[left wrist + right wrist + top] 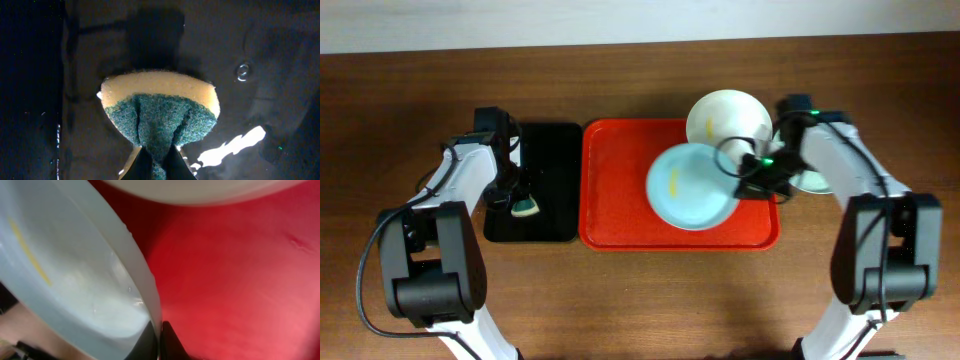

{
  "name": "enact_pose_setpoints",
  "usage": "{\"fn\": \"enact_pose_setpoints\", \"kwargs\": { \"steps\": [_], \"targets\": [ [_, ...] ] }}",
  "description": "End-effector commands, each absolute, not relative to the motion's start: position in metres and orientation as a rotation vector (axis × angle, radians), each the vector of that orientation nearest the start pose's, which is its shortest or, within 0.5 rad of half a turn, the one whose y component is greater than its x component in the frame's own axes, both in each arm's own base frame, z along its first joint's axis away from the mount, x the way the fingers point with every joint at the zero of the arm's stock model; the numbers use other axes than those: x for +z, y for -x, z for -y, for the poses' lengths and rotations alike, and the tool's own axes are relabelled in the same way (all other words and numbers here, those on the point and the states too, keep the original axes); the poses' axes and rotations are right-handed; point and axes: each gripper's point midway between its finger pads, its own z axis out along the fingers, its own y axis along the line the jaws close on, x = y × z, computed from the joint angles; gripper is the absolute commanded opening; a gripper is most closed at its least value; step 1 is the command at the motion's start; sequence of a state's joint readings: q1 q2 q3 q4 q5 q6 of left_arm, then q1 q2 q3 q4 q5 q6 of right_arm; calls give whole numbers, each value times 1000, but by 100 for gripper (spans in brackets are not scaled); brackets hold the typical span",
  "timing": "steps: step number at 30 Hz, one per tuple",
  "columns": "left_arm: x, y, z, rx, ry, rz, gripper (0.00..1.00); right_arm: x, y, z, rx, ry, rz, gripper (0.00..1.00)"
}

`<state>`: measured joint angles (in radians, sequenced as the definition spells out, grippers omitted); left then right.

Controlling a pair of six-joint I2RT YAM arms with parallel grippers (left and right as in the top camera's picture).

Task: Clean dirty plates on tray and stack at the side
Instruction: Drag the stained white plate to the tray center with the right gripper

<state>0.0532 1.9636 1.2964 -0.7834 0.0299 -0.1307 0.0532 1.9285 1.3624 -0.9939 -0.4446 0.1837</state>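
I am surveying the large rectangular red-orange plastic tray [620, 215]; beside it, the narrower black tray [555, 150]. Over the red tray: 1 round light blue plate [685, 185], yellow-smeared, and 1 round white plate [725, 115]. My right gripper [752, 177] is pinching the blue plate's rim; my left gripper [523, 200] is squeezing a yellow-green sponge [526, 209]. I am advising a firm, steady pinch while wiping.

Overhead evenly lit, left wrist dim (one glare patch), right wrist blurred
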Motion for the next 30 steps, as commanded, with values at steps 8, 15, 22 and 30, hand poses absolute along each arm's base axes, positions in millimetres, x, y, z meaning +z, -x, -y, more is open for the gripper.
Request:
{"fn": "enact_pose_setpoints", "kwargs": {
  "steps": [8,15,22,30],
  "targets": [
    [7,-382,-16,-63,265,-3013,5,53,-371,-170,413,-205,-2970,4],
    [7,-383,-16,-63,264,-3013,5,53,-367,-180,406,-162,-2972,4],
    [7,-382,-16,-63,265,-3013,5,52,-366,-179,398,-162,-2974,11],
    [7,-383,-16,-63,264,-3013,5,49,-373,-155,189,-175,-2941,46]
  ]
}}
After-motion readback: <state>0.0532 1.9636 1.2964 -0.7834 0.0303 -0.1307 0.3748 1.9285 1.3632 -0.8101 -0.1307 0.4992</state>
